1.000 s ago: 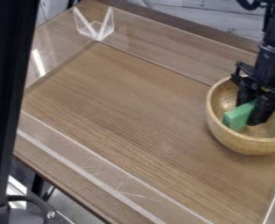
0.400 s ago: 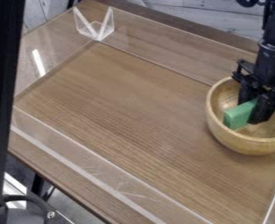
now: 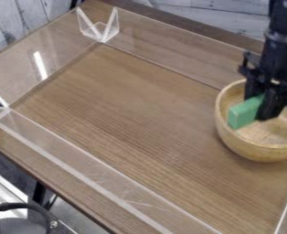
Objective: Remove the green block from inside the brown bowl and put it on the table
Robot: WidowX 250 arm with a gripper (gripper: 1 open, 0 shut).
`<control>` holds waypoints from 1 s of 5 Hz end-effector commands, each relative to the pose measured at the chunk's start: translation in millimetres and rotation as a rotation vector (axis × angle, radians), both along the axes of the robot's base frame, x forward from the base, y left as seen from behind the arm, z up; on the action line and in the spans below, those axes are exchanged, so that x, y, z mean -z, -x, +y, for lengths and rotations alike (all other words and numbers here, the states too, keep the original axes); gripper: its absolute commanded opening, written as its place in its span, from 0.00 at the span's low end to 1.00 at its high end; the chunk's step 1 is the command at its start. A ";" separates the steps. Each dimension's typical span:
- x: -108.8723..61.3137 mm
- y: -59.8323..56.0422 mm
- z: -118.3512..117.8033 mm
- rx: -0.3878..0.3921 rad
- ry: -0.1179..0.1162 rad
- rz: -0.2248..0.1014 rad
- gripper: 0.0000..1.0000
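The green block point(image 3: 244, 112) hangs tilted just above the inside of the brown bowl point(image 3: 259, 139), which sits at the right side of the table point(image 3: 122, 119). My gripper point(image 3: 263, 107) points straight down over the bowl and is shut on the block's right end. The black fingers point(image 3: 275, 99) cover part of the block. The bowl's inside below the block shows bare tan wood.
Low clear acrylic walls point(image 3: 60, 146) edge the table on the left, front and back. A clear acrylic corner piece point(image 3: 97, 26) stands at the far left corner. Broad bare wood lies to the left of the bowl.
The gripper has risen with the green block, lifting it a little from the bowl's bottom. The dark bar at the frame's left edge is gone from view.
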State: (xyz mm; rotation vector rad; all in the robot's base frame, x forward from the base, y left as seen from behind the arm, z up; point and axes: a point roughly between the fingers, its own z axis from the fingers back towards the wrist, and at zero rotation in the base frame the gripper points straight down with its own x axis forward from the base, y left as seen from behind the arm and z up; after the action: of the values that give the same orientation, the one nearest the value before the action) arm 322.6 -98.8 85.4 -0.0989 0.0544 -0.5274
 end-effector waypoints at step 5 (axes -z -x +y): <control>-47.7 28.9 113.5 -0.393 -0.100 -0.023 0.00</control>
State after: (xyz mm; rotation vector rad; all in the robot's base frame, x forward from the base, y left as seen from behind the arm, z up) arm 289.2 12.0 113.9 -0.0154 0.1095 -0.1386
